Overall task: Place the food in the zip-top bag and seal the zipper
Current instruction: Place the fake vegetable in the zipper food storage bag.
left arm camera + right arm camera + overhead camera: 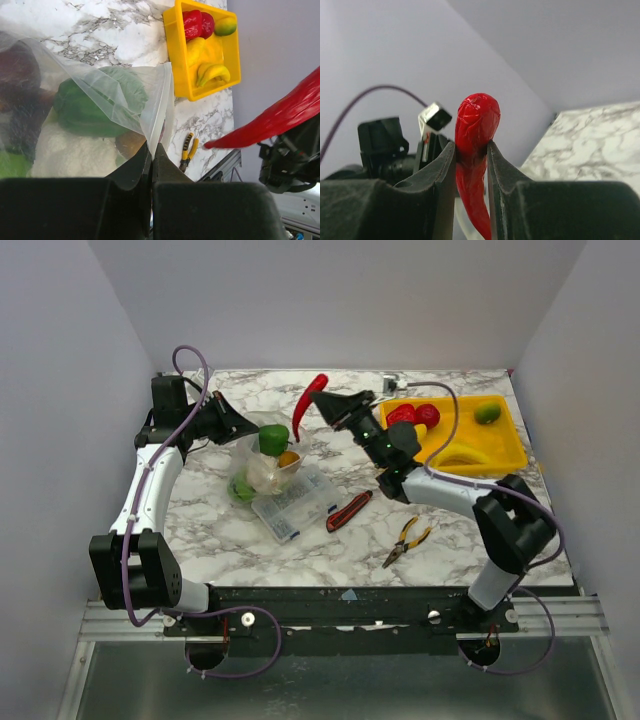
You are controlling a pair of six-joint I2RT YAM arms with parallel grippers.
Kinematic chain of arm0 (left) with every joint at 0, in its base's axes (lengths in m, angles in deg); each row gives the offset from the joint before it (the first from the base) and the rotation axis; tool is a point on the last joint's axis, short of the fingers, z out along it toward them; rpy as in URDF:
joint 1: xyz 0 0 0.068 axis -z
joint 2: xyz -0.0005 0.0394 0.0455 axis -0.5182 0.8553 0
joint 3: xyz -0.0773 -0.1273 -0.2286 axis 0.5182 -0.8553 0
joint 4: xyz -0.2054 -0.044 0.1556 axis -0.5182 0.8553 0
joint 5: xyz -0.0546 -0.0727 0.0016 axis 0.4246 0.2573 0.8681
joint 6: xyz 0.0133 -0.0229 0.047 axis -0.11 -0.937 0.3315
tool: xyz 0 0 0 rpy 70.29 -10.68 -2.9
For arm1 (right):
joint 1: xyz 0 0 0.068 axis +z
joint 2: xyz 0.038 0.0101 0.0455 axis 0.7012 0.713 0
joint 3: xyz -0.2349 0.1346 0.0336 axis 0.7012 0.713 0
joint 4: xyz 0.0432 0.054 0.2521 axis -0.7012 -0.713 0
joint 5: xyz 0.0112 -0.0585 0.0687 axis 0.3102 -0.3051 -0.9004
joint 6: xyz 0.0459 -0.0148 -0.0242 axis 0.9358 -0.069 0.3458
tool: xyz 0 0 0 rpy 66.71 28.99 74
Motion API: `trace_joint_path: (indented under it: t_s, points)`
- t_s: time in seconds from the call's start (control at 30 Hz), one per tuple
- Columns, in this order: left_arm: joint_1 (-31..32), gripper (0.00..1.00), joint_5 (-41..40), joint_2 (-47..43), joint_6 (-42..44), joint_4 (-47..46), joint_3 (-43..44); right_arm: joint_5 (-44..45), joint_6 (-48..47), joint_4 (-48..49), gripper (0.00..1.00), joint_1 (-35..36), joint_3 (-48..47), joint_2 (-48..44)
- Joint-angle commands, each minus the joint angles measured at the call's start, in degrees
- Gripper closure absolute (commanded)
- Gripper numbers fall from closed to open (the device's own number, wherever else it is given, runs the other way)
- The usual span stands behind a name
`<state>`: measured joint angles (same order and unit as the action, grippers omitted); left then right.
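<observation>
Marble tabletop (450,520) held a clear crinkly plastic bag (255,475), some toy food (85,107) inside, the left gripper (152,148) pinching its rim. Nearby the right gripper (471,148) squeezed a long red toy pepper (477,117). More sat in the yellow plastic tray (510,445); the bag was not sealed yet.

Holding a red chili (312,398) aloft in the right gripper (334,406), near the zip-top bag (252,478); pinching that bag's far edge with the left gripper (247,426), green food (273,438) inside, beside a clear box (297,503).
</observation>
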<state>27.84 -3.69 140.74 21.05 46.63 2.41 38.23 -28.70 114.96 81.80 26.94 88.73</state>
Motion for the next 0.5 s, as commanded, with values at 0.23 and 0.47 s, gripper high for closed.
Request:
trace_joint_path:
  t_s: [0.23,0.47]
  points:
    - [-0.3,1.00,2.3,-2.1,-0.6,-2.1,-0.5,11.5,-4.0,3.4,0.92,10.4,-5.8,12.7]
    - [-0.3,1.00,1.9,-2.4,-0.3,-1.9,-0.5,17.3,-9.0,-1.2,0.85,14.7,-10.1,17.9]
